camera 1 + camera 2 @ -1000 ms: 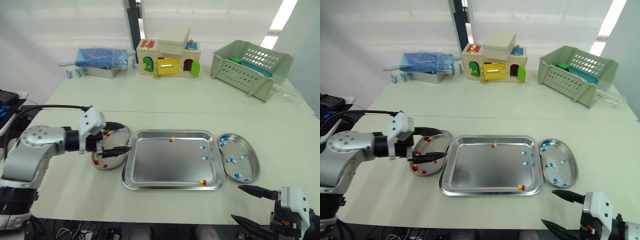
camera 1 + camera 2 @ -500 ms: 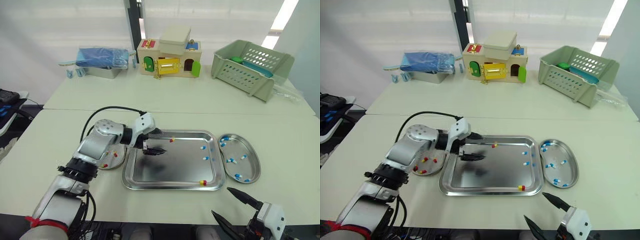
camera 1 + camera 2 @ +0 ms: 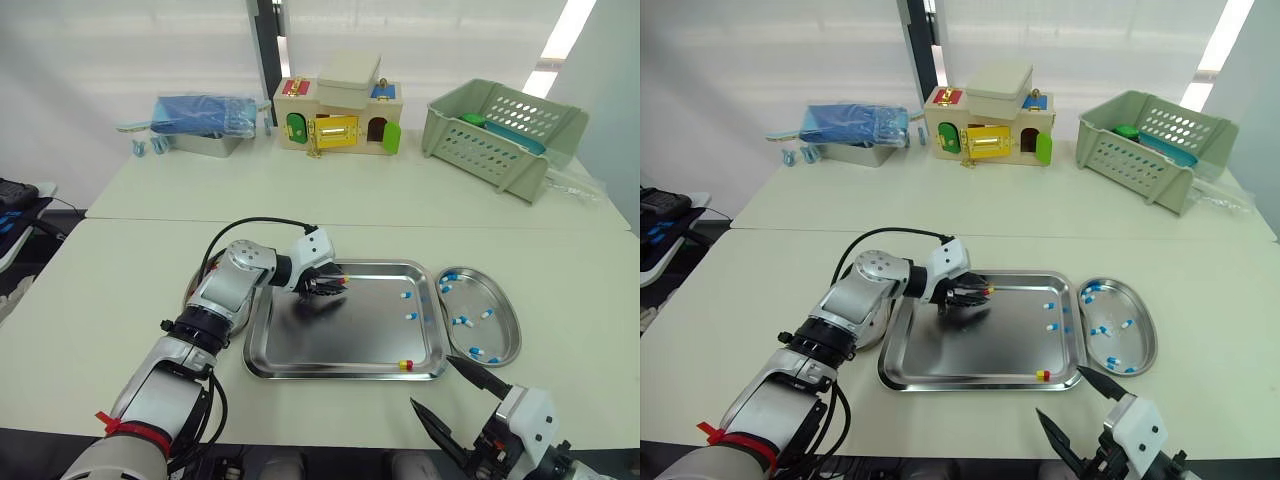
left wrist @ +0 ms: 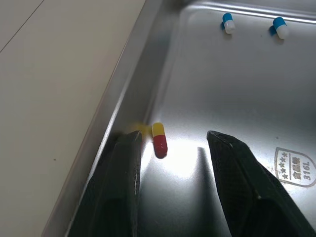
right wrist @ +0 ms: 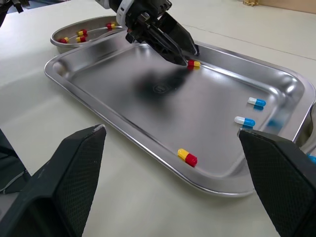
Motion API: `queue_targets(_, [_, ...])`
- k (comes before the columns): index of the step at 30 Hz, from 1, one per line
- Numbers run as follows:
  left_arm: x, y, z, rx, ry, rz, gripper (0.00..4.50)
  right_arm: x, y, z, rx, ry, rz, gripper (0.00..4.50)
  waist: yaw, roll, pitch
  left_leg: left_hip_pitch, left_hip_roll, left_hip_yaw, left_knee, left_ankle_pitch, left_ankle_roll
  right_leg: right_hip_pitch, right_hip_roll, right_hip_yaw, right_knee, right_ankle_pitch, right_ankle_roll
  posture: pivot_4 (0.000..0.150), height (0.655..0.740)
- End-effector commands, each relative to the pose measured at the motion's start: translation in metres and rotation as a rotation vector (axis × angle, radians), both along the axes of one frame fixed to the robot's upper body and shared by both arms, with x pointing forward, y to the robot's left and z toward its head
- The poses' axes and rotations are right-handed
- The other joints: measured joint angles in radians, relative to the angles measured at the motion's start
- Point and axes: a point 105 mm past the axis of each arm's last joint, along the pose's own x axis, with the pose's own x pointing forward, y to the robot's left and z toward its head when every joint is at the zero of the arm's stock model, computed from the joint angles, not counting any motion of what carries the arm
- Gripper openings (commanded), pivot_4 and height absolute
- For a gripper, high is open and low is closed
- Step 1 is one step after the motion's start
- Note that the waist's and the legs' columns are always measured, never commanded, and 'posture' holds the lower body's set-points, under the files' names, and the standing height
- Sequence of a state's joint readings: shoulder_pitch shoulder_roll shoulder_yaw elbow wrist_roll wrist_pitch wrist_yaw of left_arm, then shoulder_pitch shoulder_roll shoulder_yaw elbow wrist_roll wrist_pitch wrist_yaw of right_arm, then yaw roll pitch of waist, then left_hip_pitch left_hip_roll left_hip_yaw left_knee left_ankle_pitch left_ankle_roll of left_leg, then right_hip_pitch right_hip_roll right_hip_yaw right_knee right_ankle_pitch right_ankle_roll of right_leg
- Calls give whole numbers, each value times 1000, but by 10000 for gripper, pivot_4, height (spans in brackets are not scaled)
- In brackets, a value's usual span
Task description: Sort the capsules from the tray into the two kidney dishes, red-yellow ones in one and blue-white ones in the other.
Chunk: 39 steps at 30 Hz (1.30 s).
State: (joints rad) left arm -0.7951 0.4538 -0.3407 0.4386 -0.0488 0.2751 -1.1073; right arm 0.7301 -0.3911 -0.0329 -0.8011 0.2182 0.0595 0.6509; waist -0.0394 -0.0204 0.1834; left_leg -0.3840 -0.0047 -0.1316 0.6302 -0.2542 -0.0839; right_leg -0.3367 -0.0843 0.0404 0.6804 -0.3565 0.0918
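1. Head views. The left hand (image 3: 975, 293) sits low over the far side of the rectangular stainless-steel tray (image 3: 330, 373) on the pale table (image 3: 400, 215). Its fingertips are at the small red-yellow capsule (image 3: 343, 280), which lies against the tray's far rim. Past the fingertips, well apart from them, lie two blue-white capsules (image 3: 406, 294). Further out is the steel kidney dish holding blue-white capsules (image 3: 515, 335). A second red-yellow capsule (image 3: 406, 365) lies by the near rim, well away from the left hand. The right hand (image 3: 455, 400) is near the table's front edge with its fingers spread and nothing in them.

2. Left wrist view. The fingers (image 4: 123, 187) are apart with nothing gripped. The target capsule lies between them, close to one finger and well clear of the other. It is just beside the tray wall and points roughly along the fingers.

3. Right wrist view. The left hand's tips are touching or almost touching the target capsule; I cannot tell which. Behind that hand's wrist sits the steel kidney dish holding red-yellow capsules (image 5: 57, 44).

4. Handling, my judgement.
   - The capsule looks very light, smooth and rounded, lying on polished steel, so it will likely skid or roll if only one finger nudges it.
   - The shell is probably thin, so a gentle squeeze should be enough.
   - Best hold: across the waist at the red-yellow seam, after shifting so both fingers meet it together.
   - The adjacent wall may crowd the nearer finger.
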Motion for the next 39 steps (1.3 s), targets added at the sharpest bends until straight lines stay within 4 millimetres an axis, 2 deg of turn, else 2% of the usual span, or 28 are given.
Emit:
queue_targets(1, [2,-5,9,8,-39,-25,22897,0,5,12,12,-32,10,45000,0,0,0,0,0,0,0,0,0,0,0,0,0,0,0,1500,7400])
queue_targets(13, [5,-14,-3,68,7,22,22897,-3,8,10,10,-19,6,45000,-1,0,0,0,0,0,0,0,0,0,0,0,0,0,0,1500,7400])
queue_targets(19, [-1,-14,-10,107,57,20,22897,-3,7,6,9,-17,2,45000,4,0,-1,1,0,0,1,0,0,1,0,0,0,0,0,1500,7400])
queue_targets(22, [-3,-12,-12,122,73,23,17265,-5,7,4,8,-13,3,45000,4,0,-1,1,0,0,1,0,0,1,0,0,0,0,0,1500,7400])
queue_targets(27, [-4,-6,-18,166,88,40,2041,-8,6,3,6,-8,4,45000,4,0,-1,1,0,0,1,0,0,1,0,0,0,0,0,1500,7400])
queue_targets(28, [-4,-5,-19,172,90,42,543,-8,6,2,6,-8,4,45000,3,0,-2,1,0,0,1,0,0,1,0,0,0,0,0,1500,7400])
queue_targets(37, [-7,-7,-17,158,91,14,543,-8,6,1,5,-10,9,45000,3,0,-2,1,0,0,1,0,0,1,0,0,0,0,0,1500,7400])
queue_targets(39, [-17,-10,-10,135,93,-53,543,-8,7,1,3,-11,24,45000,2,0,-2,1,0,0,1,0,0,1,0,0,0,0,0,1500,7400])
